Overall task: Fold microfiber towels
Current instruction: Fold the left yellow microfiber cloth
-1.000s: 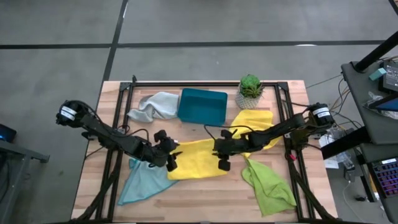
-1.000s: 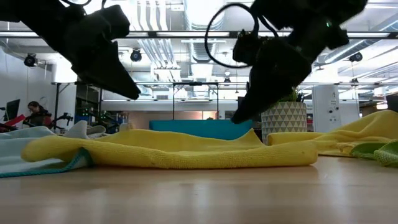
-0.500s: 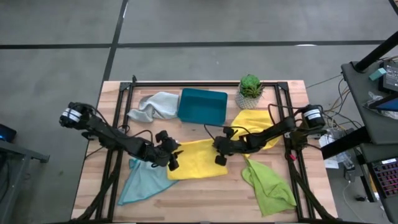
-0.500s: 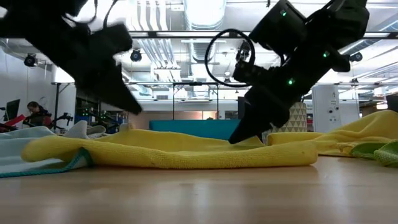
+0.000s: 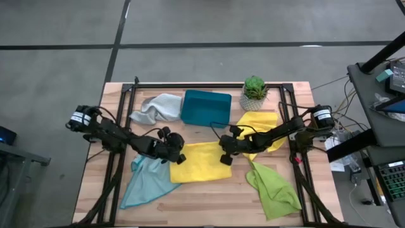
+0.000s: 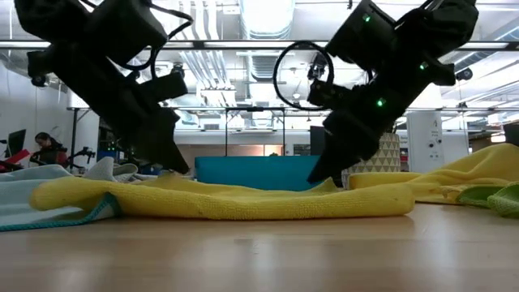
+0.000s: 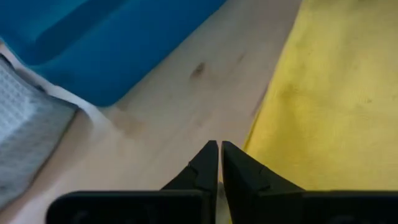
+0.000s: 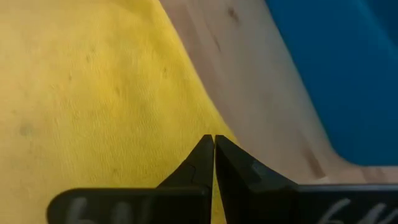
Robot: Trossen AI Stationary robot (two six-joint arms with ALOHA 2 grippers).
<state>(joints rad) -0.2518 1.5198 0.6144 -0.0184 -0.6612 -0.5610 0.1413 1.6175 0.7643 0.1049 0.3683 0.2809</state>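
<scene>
A yellow towel [image 5: 199,163] lies spread flat at the table's middle. Its left part overlaps a light blue towel [image 5: 145,183]. My left gripper [image 5: 175,156] is shut at the yellow towel's far left corner. My right gripper [image 5: 224,155] is shut at its far right corner. In the low view both grippers slant down, and the tips of the left gripper [image 6: 177,169] and the right gripper [image 6: 318,180] are on the cloth's top. A second yellow towel [image 5: 258,120], a lime green towel [image 5: 272,187] and a pale grey towel [image 5: 157,107] lie apart, untouched. My left gripper meets the yellow towel at its far left edge [image 7: 249,146], slanting down from the table's left. The cloth runs under one shut finger [image 7: 239,171], and the fingers hide whether cloth lies between them. The towel lies flat on the table. My right gripper has its shut fingertips on the yellow towel's far right edge [image 8: 202,118], slanting down from the table's right. The fingers hide how many layers they hold. The towel lies flat on the wood, slack.
A teal tray [image 5: 205,106] stands just beyond both grippers, toward the far edge. A small potted plant [image 5: 254,92] stands to its right. Black rails [image 5: 120,145] run along the table's left and right sides. Bare wood [image 5: 209,202] lies near the front edge.
Both grippers have come down onto the yellow towel's far edge and shifted a little toward the table's far edge. Both have shut, the left one from partly open. The towel lies about as before.
</scene>
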